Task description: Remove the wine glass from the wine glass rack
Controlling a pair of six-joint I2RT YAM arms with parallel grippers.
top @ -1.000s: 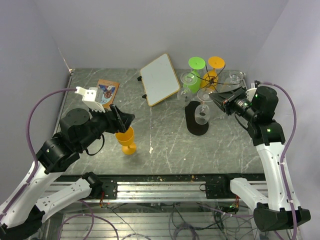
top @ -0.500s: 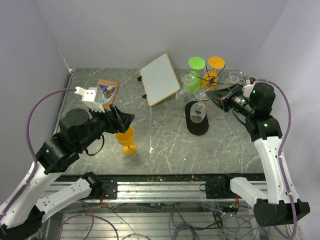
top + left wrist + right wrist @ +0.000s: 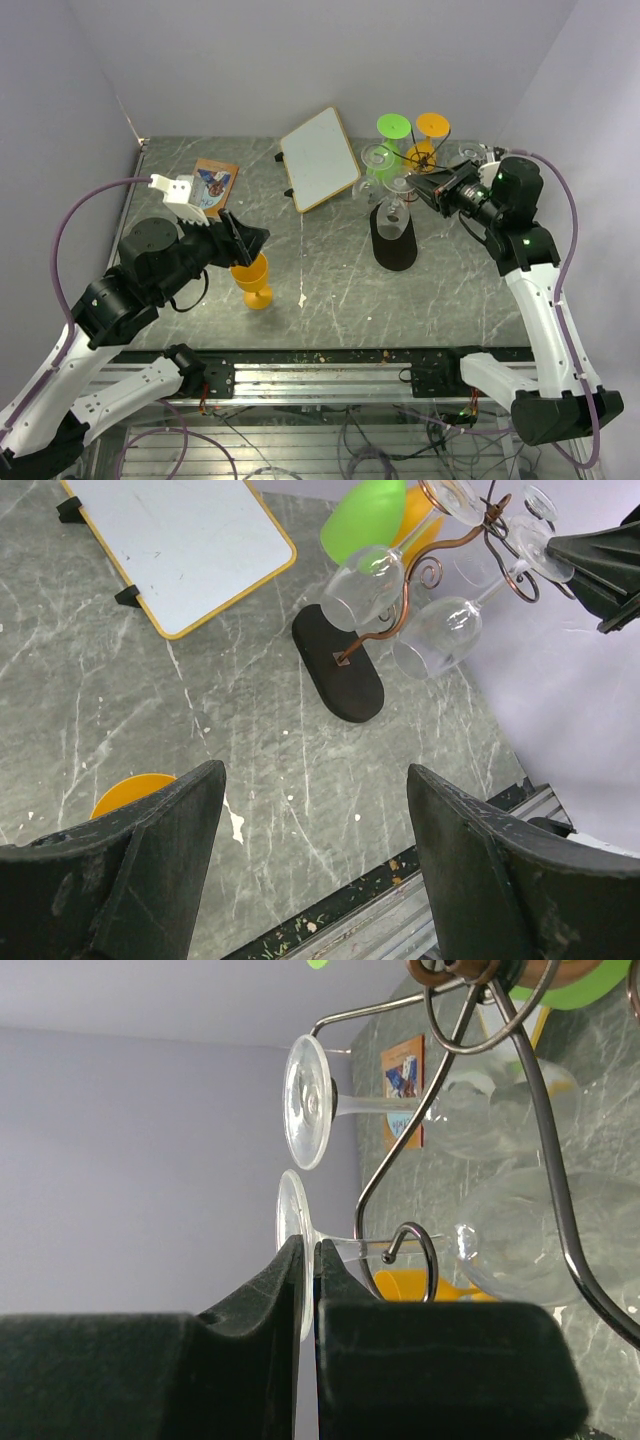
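The wine glass rack [image 3: 420, 160], a copper wire tree on a black oval base [image 3: 393, 250], stands at the back right; it also shows in the left wrist view [image 3: 492, 525] and the right wrist view [image 3: 540, 1130]. My right gripper [image 3: 428, 187] [image 3: 307, 1260] is shut on the foot of a clear wine glass [image 3: 540, 1230] that hangs upside down, its stem lying in a spiral hook. Its bowl [image 3: 393, 222] hangs over the base. My left gripper [image 3: 248, 238] [image 3: 315, 780] is open and empty above an orange glass [image 3: 257, 280] standing on the table.
More clear glasses, a green one [image 3: 392, 128] and an orange one [image 3: 432, 125] hang on the rack. A white board [image 3: 320, 158] lies at the back centre and a picture card [image 3: 215, 182] at the back left. Purple walls enclose the table.
My right gripper has moved left and back toward the rack's stem, and the clear glass has shifted left with it. The left arm has not moved.
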